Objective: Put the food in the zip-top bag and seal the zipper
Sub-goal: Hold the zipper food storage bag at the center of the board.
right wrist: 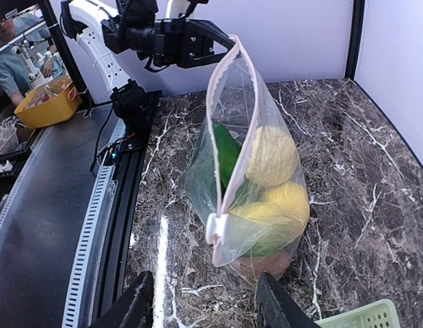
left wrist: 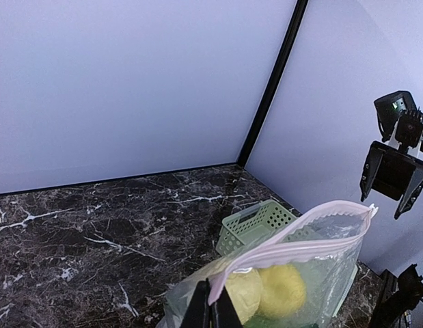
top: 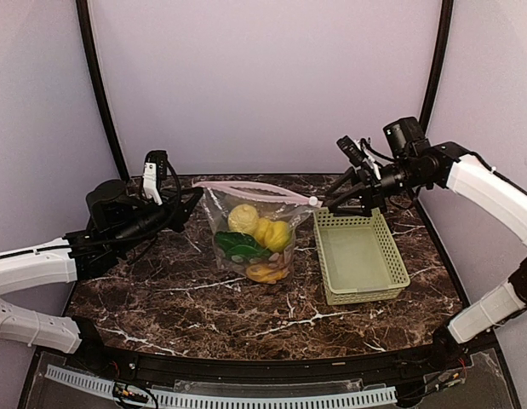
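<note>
Right wrist view puts the white slider (right wrist: pixel 214 229) straight ahead of my right gripper (right wrist: pixel 206 307), just past the tips and centred in the gap. Those fingers stand apart and hold nothing. The zipper (right wrist: pixel 242 123) runs away from the slider as two pink lines with a gap between them, its long axis going left to right across the table (top: pixel 203 298). It ends at my left gripper (top: pixel 193 196), whose fingers are closed on the left corner of the mouth. My right arm is therefore much the nearer to the slider end. My left arm is taken up with holding the other end high.

The zip-top bag (top: pixel 250 234) hangs upright from that pinch with its bottom resting on the marble, near the middle of the table. Just to its right is the light green basket (top: pixel 398 256), with no food showing in it. The plastic is clear and slack, creased around its load. Inside I can make out yellow lemon (right wrist: pixel 269 154) shapes, a long green vegetable (right wrist: pixel 226 154) and something orange at the bottom. No food shows outside the bag.

With the slider at the right end, I judge the strip open along its length, though I cannot check the stretch beside my left fingertips. Any further move at the mouth calls for my right fingers to go straight forward.
</note>
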Tool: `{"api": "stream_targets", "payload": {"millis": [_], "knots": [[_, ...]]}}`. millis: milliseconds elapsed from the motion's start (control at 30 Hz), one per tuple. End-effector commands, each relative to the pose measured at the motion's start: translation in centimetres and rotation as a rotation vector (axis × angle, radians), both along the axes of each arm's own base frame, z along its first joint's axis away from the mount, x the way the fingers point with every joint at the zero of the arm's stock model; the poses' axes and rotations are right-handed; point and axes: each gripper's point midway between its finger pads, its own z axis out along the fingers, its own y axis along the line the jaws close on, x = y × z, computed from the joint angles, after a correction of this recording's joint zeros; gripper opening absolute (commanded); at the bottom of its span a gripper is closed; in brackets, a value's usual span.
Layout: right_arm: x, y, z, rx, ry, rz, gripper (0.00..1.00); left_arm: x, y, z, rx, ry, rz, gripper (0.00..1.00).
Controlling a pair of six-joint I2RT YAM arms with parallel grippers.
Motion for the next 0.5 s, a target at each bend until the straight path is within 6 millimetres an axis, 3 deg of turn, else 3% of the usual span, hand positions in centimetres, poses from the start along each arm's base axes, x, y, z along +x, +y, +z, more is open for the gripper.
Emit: {"api": "stream_targets", "payload": {"millis": [0, 467], "knots": [[1.2, 1.2, -1.3, -0.009, 0.035, 0.000, 0.47, 0.0, 0.3, 1.2, -0.030, -0.009, 0.014, 0.01], [1.7, 3.3, -2.1, -0.039, 0.019, 0.023, 0.32, -0.2, 0.5, 1.4, -0.013, -0.016, 0.015, 0.01]]}}
